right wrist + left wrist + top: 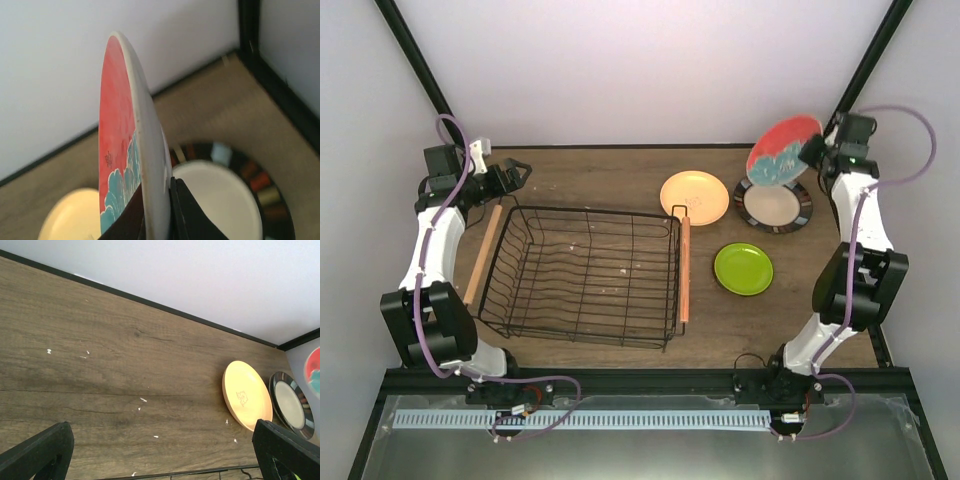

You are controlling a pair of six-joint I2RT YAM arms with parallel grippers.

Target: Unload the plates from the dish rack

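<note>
Right gripper (812, 150) is clamped on the rim of the red-and-teal plate (783, 150), holding it tilted in the air over the far right of the table (620, 170). Under it the cream plate (773, 205) with a dark rim lies flat on the wood. Yellow-orange plate (694, 197) lies just left of the cream one, apart from it. Lime green plate (743, 268) lies flat nearer the arms, apart from both. All four are outside the dish rack (580, 275), a black wire basket left of centre with wooden handles (685, 270) on its left and right sides. Left gripper (520, 173) hovers by the rack's far left corner.

Right wrist view adds what the top view lacks. The held plate is edge-on, with its red face and teal scallops to the left and its pale back to the right. The fingers (187, 215) pinch the rim from either side. Coloured blocks show on the cream plate's dark rim. The lime green plate is outside this view.

Left wrist view shows its fingers (40, 455) spread wide over bare wood with nothing between them. The yellow-orange and cream plates are off to the right, the held plate is cut by the right edge, and a rack wire runs along the bottom edge.
</note>
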